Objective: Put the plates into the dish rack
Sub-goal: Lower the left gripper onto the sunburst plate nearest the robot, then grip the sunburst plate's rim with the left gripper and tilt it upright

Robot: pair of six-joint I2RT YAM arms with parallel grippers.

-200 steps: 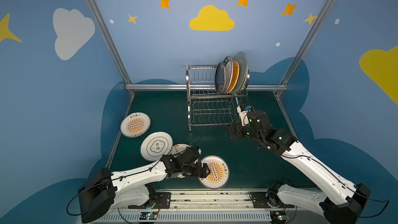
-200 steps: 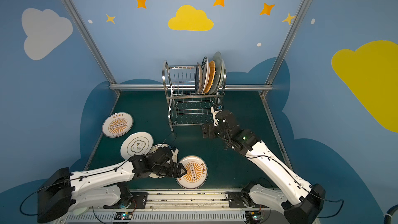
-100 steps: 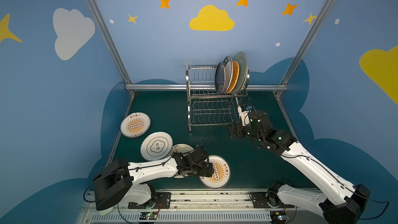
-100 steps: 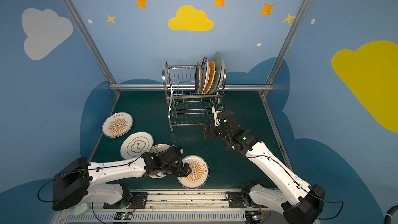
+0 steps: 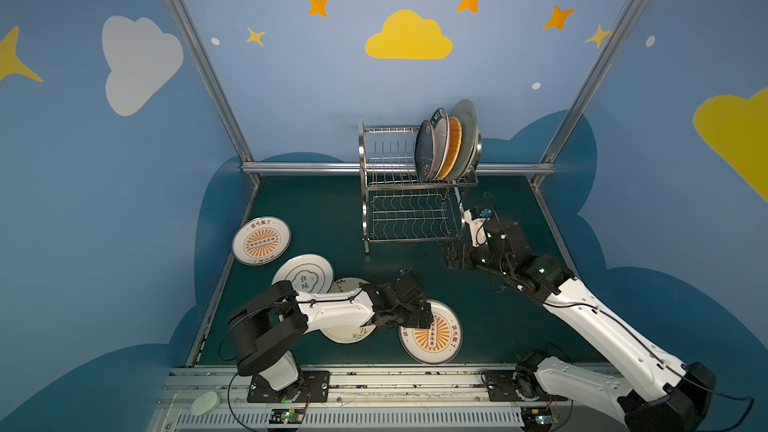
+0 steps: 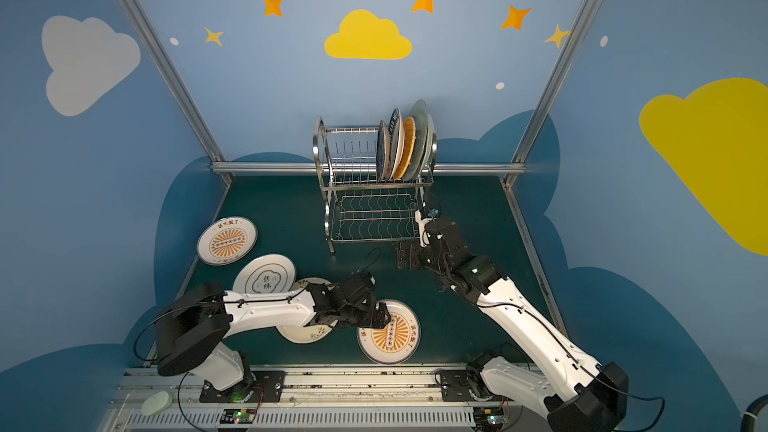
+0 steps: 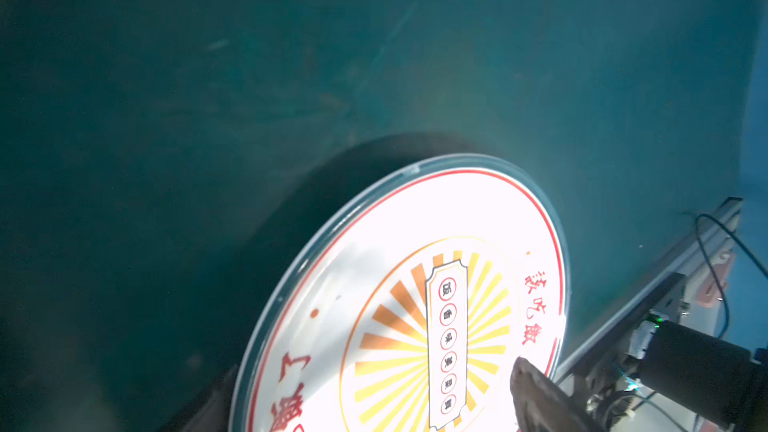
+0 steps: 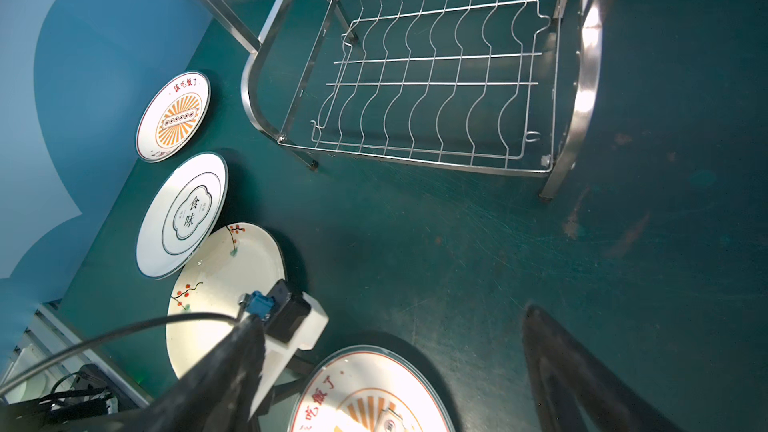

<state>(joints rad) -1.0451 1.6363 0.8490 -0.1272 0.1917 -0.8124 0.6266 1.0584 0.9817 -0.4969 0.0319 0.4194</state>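
Orange-sunburst plate [image 5: 438, 340], left gripper [image 5: 426, 317] open, edged further over it, right gripper [image 5: 451, 256] open, shifted slightly right and back.

Pushed left end effector [image 5: 423, 320] farther right onto near orange-sunburst plate [image 5: 436, 340], nudging it rightward across surface [image 5: 498, 284]; drew left elbow [image 5: 257, 334] inward.

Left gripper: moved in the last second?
Yes. The left gripper shifted rightward, away from the cream floral plate, which stayed put.

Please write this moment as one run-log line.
left gripper: jaws open over near sunburst plate | right gripper: jaws open, beside dish rack | unloaded plates: four
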